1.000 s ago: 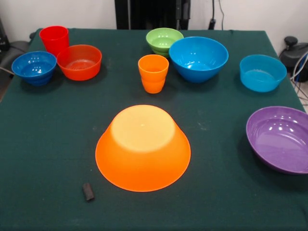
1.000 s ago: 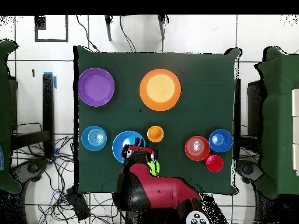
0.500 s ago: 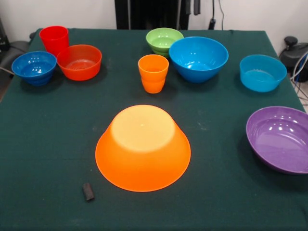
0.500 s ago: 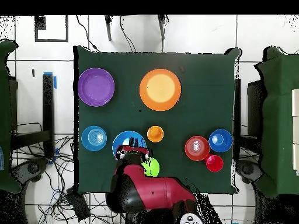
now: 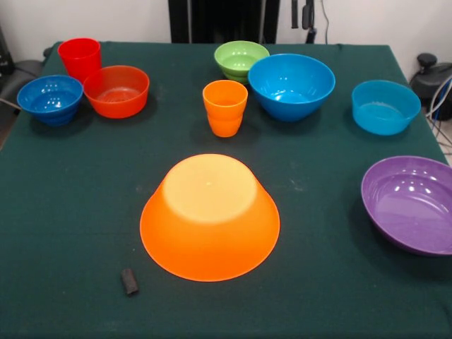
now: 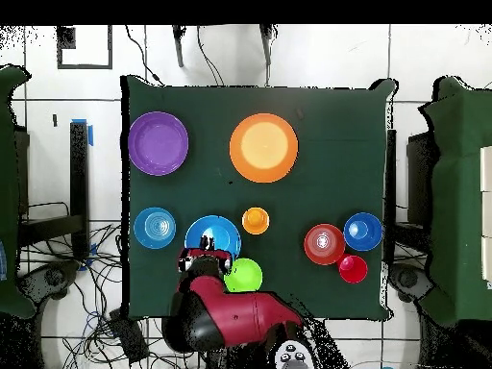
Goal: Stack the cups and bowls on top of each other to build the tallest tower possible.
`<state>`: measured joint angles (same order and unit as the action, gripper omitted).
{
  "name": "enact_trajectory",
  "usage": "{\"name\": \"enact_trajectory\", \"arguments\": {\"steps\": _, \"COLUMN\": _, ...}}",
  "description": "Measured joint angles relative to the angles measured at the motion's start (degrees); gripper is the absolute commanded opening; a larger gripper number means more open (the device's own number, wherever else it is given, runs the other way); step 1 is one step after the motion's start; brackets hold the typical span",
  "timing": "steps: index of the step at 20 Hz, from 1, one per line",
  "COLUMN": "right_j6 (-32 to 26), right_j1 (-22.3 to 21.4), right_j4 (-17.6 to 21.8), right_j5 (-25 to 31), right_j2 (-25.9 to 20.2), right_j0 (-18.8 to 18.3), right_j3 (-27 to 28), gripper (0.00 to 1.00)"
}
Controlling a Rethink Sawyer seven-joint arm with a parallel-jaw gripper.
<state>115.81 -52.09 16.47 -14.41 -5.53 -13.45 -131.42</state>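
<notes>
The largest bowl, yellow-orange, lies upside down at mid-table. Upright stand an orange cup, a red cup, an orange-red bowl, a dark-blue bowl, a green bowl, a big blue bowl, a light-blue bowl and a purple bowl. Nothing is stacked. My gripper hangs open and empty, high behind the big blue bowl's far rim.
A small dark block lies on the green cloth near the front edge, left of the upside-down bowl. The red arm body extends past the table's robot-side edge. Cables run over the floor around the table.
My gripper has shifted sideways along the robot-side edge, from above the green bowl to behind the big blue bowl. The green bowl now shows almost fully from above. No cup or bowl moved.
</notes>
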Motion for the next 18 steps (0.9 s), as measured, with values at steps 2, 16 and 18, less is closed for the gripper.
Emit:
{"name": "enact_trajectory", "arguments": {"steps": 2, "right_j6": 0.0, "right_j1": 0.39, "right_j4": 0.01, "right_j5": 0.01, "right_j2": 0.3, "right_j0": 0.15, "right_j3": 0.0, "gripper": 0.0}}
{"name": "enact_trajectory", "arguments": {"steps": 16, "right_j6": 0.0, "right_j1": 2.36, "right_j4": -0.01, "right_j5": -3.13, "right_j2": 3.49, "right_j0": 1.5, "right_j3": -0.12, "gripper": 0.0}}
{"name": "enact_trajectory", "arguments": {"steps": 18, "right_j6": 0.0, "right_j1": 3.56, "right_j4": 0.3, "right_j5": -4.9, "right_j2": 4.33, "right_j0": 1.48, "right_j3": -0.42, "gripper": 0.0}}
